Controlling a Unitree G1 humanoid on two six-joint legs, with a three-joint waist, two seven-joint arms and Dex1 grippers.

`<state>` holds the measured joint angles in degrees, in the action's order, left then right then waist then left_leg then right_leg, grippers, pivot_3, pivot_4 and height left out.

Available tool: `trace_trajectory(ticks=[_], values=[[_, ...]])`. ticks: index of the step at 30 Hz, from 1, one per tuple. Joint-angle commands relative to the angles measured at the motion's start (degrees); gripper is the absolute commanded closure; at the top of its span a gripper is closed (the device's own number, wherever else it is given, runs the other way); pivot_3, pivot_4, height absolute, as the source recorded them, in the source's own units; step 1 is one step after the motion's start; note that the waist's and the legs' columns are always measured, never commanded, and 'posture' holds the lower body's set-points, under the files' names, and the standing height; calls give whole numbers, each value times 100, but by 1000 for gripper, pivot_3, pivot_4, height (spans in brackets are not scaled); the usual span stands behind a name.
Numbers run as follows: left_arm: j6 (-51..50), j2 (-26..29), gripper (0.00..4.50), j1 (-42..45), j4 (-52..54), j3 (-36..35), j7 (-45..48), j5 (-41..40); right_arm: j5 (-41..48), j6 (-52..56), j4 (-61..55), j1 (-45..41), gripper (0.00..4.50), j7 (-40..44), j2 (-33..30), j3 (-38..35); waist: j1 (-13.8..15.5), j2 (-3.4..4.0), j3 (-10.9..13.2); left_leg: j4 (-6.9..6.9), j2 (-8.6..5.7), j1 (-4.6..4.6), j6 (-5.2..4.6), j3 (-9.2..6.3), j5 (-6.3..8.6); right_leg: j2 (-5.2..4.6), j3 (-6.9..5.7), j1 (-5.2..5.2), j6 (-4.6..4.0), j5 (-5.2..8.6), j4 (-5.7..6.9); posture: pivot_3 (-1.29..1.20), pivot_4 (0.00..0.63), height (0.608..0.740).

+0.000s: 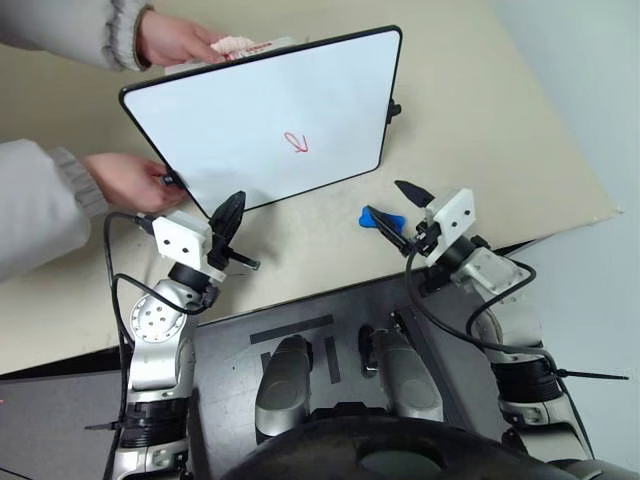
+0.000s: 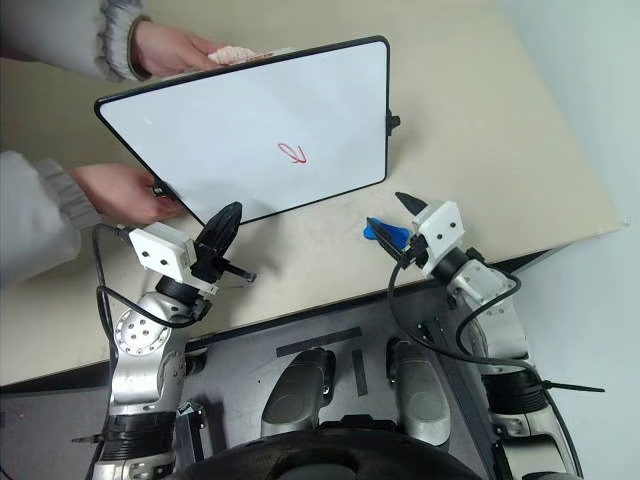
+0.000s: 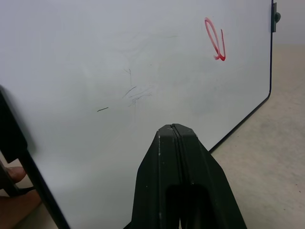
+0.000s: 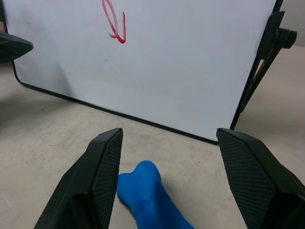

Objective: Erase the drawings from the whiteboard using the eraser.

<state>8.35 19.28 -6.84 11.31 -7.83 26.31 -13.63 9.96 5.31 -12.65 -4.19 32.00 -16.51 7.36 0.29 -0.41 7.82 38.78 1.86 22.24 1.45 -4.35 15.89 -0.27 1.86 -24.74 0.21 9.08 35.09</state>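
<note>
The whiteboard (image 1: 250,110) stands tilted on the beige table, held up by a person. A small red drawing (image 1: 296,143), a looped scribble, sits near its middle and also appears in the wrist views (image 3: 214,40) (image 4: 114,26). The blue eraser (image 1: 383,219) lies on the table in front of the board's lower right corner. My right gripper (image 1: 403,212) is open around it, and the eraser (image 4: 147,193) lies between the two fingers, close to one of them. My left gripper (image 1: 236,200) is shut and empty, its tip just short of the board's lower edge.
One hand of the person (image 1: 175,40) holds the board's top edge and the other hand (image 1: 130,180) its lower left corner. A black knob (image 1: 393,108) sticks out from the board's right edge. The table's front edge (image 1: 560,225) runs just behind my right gripper.
</note>
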Motion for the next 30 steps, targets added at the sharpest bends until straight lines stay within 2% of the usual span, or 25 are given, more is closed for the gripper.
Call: trace_trajectory(ticks=[1,15,23,30], values=[[4,9,4500,33,179,0,35,-64,91,10,-278,-13,1191,-6,-31,-71,0,0,0,0,0,0,0,0,0,0,0,0,0,0,0,0,150,740],[135,-146,4500,-102,229,67,-25,11,270,222,-522,17,1191,187,-332,-140,1,0,0,0,0,0,0,1,0,0,0,1,2,1,-2,0,150,740],[97,-190,4500,-482,603,7,-180,34,328,351,-506,-149,1191,717,-796,-31,-3,0,0,0,-2,0,0,2,0,1,0,3,6,4,-3,0,150,740],[62,-210,4500,-1150,981,0,-211,14,322,510,-565,-419,1191,1551,-1488,143,-2,0,0,0,-2,0,0,4,0,4,1,4,19,17,-2,0,150,740]])
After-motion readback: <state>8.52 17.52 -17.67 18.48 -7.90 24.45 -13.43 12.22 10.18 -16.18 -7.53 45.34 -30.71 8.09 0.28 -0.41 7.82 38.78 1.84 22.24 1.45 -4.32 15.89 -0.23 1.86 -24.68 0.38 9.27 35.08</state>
